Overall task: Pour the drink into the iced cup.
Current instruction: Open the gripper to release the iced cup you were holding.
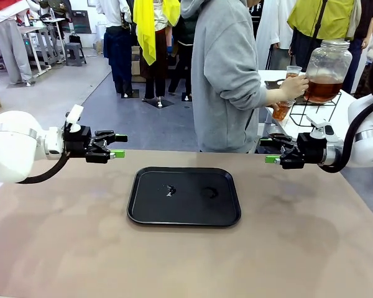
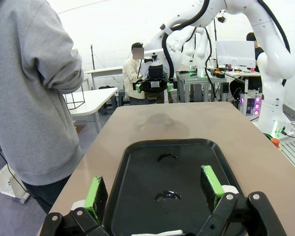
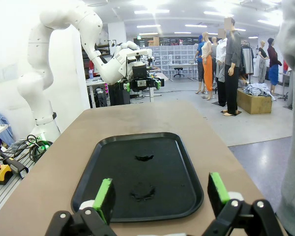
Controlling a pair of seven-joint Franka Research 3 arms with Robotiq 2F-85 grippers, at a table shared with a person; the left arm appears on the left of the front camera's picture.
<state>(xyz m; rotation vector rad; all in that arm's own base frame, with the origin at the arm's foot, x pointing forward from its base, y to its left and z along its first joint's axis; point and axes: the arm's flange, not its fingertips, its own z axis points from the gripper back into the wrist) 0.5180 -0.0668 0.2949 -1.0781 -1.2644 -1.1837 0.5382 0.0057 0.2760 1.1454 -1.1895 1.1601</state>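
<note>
Both your grippers, left [image 1: 109, 146] and right [image 1: 272, 151], hover with jaws apart, holding nothing. The drink [image 1: 323, 88] sits in a dispenser jar beyond your right gripper, where the person's hand [image 1: 293, 87] fills a cup [image 1: 282, 110], upright; your right arm is nearer.

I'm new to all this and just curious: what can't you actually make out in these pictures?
- Cup under the drink jar, front view: the person's hand covers it, so ice is unclear.
- Wet marks on the black tray: too small to identify.
- Jar's tap: hidden behind the hand.
</note>
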